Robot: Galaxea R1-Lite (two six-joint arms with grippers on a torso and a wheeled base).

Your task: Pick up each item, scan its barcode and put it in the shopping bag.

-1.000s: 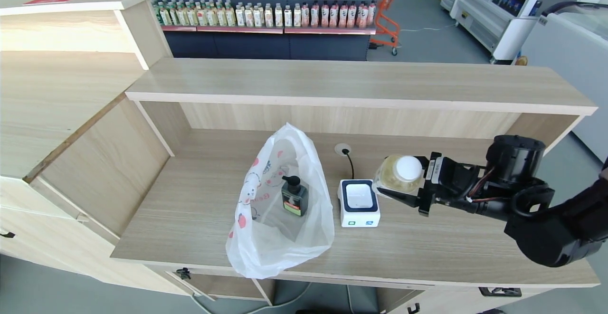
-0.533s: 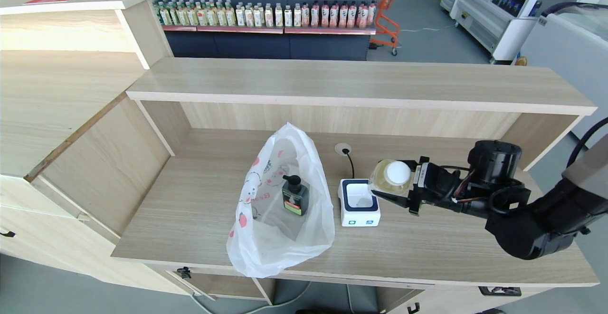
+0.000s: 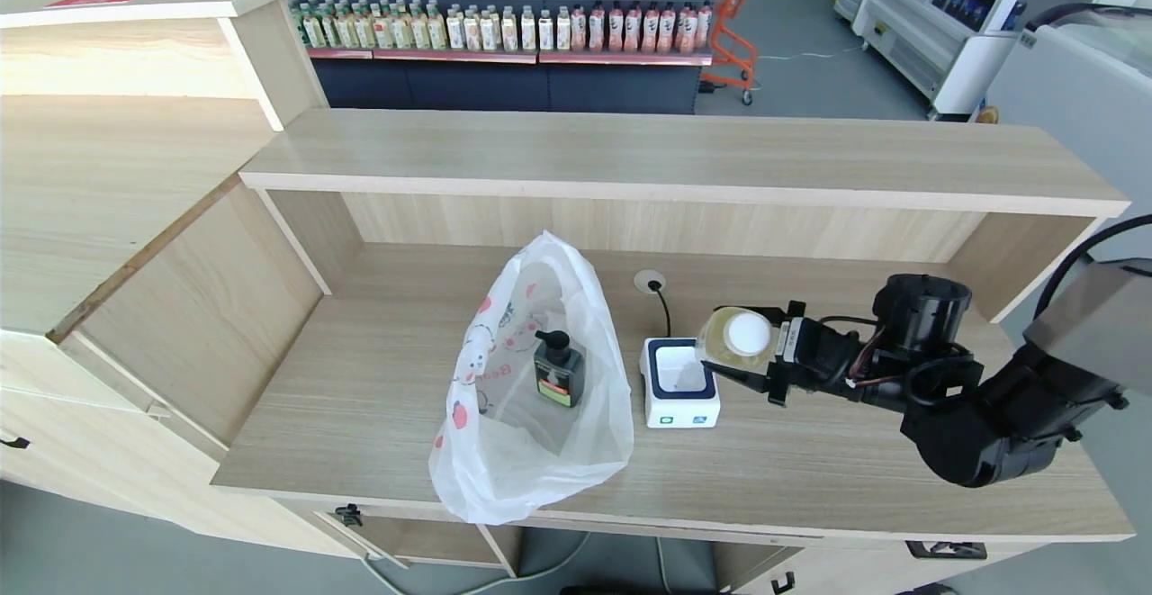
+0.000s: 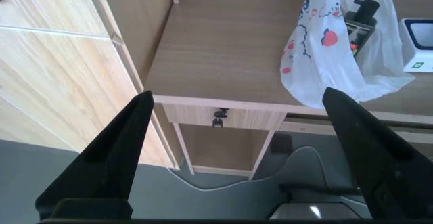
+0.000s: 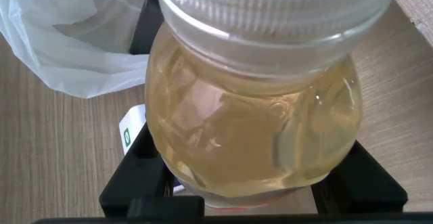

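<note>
Left pincer (image 4: 238,94) is held released, off the worktop (image 3: 810,469) front, idle. Shopping bag (image 3: 531,451) is stood open, with pump bottle (image 3: 558,370) already inside. Jar (image 3: 736,336) is clenched in right pincer (image 3: 720,343) just above scanner (image 3: 679,383), likely for barcode reading.

counter (image 3: 378,397): pale wood-grain board, matt and smooth, with fine straight grain lines
shopping bag (image 3: 504,478): thin translucent white plastic film, crinkled, softly glossy, printed in red
jar (image 5: 250,143): clear glossy wall, glass or plastic cannot be told; the yellowish contents show through
jar lid (image 3: 748,333): white plastic, ribbed round its side
scanner (image 3: 681,385): smooth white plastic casing, dark frame round a shiny top window
pump bottle (image 3: 558,377): dark glossy plastic, black pump head
right gripper (image 3: 733,347): black, matt, hard fingers
left gripper (image 4: 237,99): black matt fingers, flat smooth faces
</note>
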